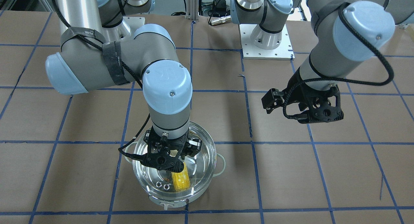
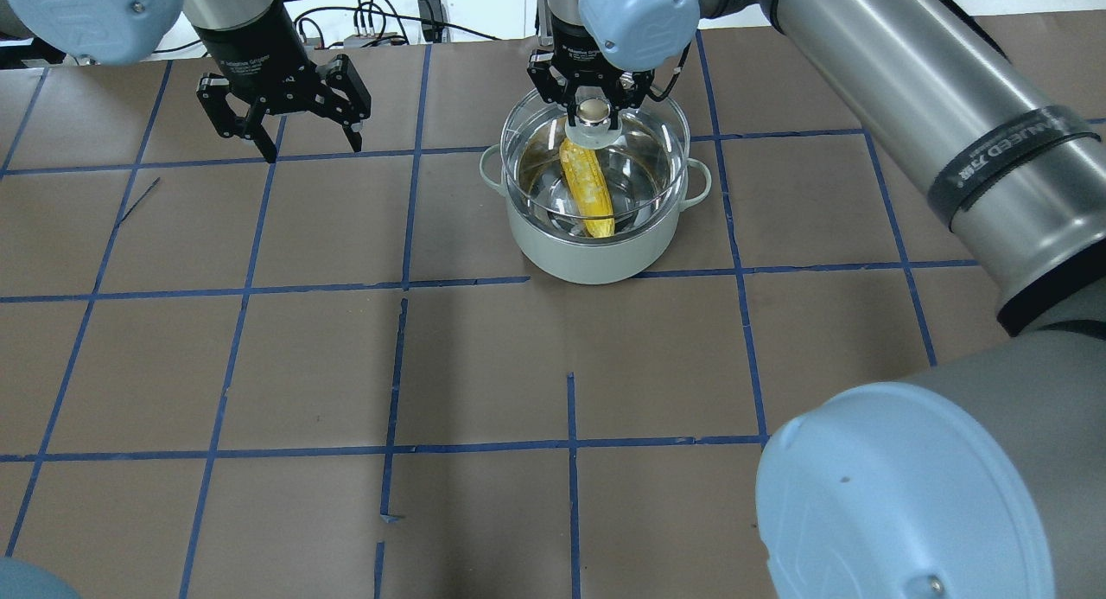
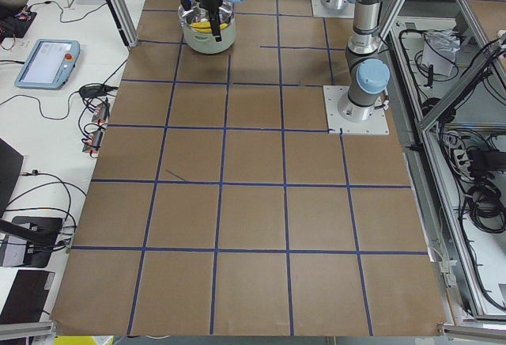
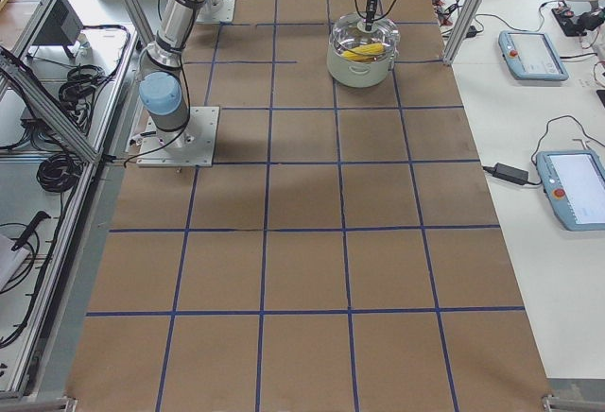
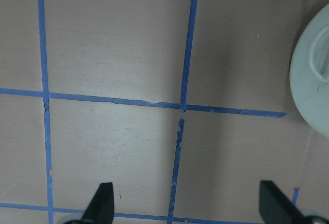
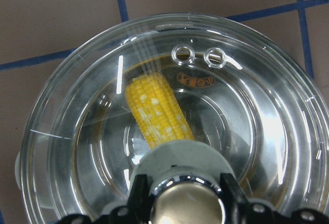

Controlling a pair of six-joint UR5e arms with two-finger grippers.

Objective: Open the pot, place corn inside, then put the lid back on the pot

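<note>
The pale grey-white pot (image 2: 596, 255) stands on the brown table near its far middle. The yellow corn (image 2: 591, 193) lies inside it, seen through the glass in the right wrist view (image 6: 157, 113). The clear glass lid (image 6: 257, 95) sits on the pot's rim. My right gripper (image 2: 593, 106) stands straight above the pot, shut on the lid's cream-and-silver knob (image 6: 187, 206). My left gripper (image 2: 285, 137) is open and empty above the table, well to the pot's left. The left wrist view shows its fingertips (image 5: 103, 203) over bare table and the pot's edge (image 5: 313, 80).
Blue tape lines (image 2: 402, 219) divide the brown table into squares. The two arm bases (image 1: 266, 39) stand at the robot's edge. Tablets and cables (image 4: 529, 53) lie on the white side benches beyond the table.
</note>
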